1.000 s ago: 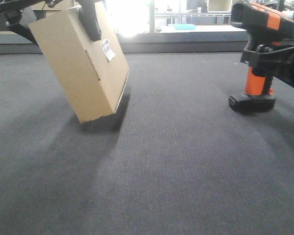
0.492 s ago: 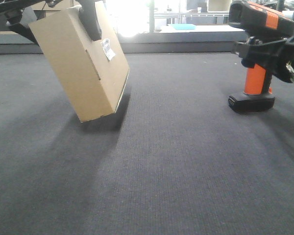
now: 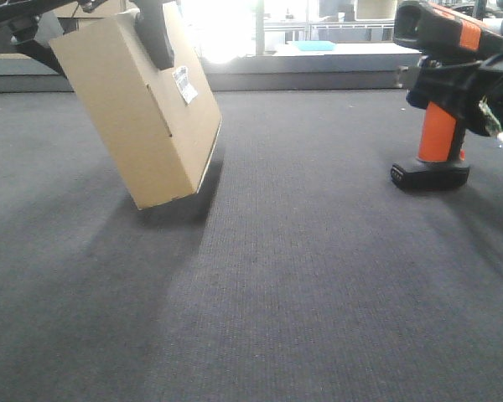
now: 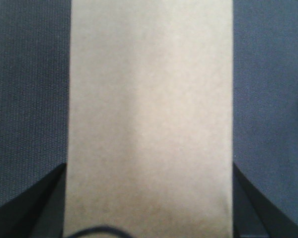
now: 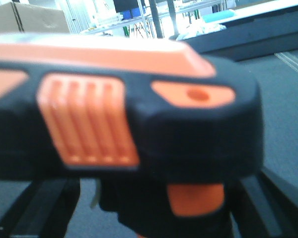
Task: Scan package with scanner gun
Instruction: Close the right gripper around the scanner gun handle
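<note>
- The package [image 3: 138, 109] is a plain brown cardboard box, tilted on a lower corner at the grey carpet [image 3: 302, 276]. Whether that corner touches the carpet is unclear. A small white label [image 3: 184, 85] sits high on its narrow side.
- The scanner gun [image 3: 440, 92] stands well apart from the package, on the side the label faces. It has a black head with an orange stripe, an orange handle and a flat black base on the carpet.
- The left gripper [image 4: 149, 168] is clamped on the package, a dark finger [image 4: 32, 208] against each side.
- The right gripper [image 3: 454, 88] sits around the top of the scanner's handle. I cannot tell whether it presses.
- Since a second ago the package has not moved. The right gripper has shifted higher, baring more orange handle.
- The right wrist view is blurred, and the left arm is cut off at the frame's edge.
</note>
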`<state>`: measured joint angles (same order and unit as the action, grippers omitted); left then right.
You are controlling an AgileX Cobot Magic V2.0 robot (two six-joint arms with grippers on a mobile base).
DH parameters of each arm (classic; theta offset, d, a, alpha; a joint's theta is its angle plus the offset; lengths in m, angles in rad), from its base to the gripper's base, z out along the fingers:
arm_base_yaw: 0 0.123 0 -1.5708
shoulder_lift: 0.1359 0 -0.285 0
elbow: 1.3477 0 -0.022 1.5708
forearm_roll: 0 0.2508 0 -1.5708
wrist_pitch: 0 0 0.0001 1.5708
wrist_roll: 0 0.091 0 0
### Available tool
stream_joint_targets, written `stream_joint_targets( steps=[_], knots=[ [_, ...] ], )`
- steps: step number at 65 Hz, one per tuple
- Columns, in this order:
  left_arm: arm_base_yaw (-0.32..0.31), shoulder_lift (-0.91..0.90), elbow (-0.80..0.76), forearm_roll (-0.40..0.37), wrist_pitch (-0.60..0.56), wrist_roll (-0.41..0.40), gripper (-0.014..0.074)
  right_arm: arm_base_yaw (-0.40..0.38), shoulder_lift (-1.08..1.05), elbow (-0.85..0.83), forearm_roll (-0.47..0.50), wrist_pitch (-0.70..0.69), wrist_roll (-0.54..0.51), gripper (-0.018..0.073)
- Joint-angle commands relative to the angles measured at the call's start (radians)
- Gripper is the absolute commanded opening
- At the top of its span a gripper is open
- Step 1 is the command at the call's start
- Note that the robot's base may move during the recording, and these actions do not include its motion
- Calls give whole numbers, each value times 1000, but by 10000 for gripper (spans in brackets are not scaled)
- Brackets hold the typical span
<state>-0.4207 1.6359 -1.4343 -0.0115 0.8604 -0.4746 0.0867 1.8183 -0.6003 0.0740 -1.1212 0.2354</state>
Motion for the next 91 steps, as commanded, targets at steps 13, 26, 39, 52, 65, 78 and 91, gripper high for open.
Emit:
stream_joint_targets(
  steps=[13, 26, 39, 52, 65, 78, 91],
  knots=[
    [-7, -8, -3, -1, -25, 3, 130, 3, 11, -5, 6, -18, 3, 486],
    [-7, -8, -3, -1, -25, 3, 130, 3, 11, -5, 6, -24, 3, 486],
    [-7, -8, -3, -1, -25, 3, 130, 3, 11, -5, 6, -30, 3, 471],
    [-7, -8, -3, -1, -25, 3, 130, 3, 11, -5, 6, -30, 3, 305],
    [-7, -8, -3, -1, -25, 3, 130, 3, 11, -5, 6, -30, 3, 224],
    [-7, -8, -3, -1, -25, 3, 130, 3, 11, -5, 6, -39, -2, 221],
    [-7, -8, -3, -1, -25, 3, 130, 3, 5, -5, 6, -100, -71, 221]
  ],
)
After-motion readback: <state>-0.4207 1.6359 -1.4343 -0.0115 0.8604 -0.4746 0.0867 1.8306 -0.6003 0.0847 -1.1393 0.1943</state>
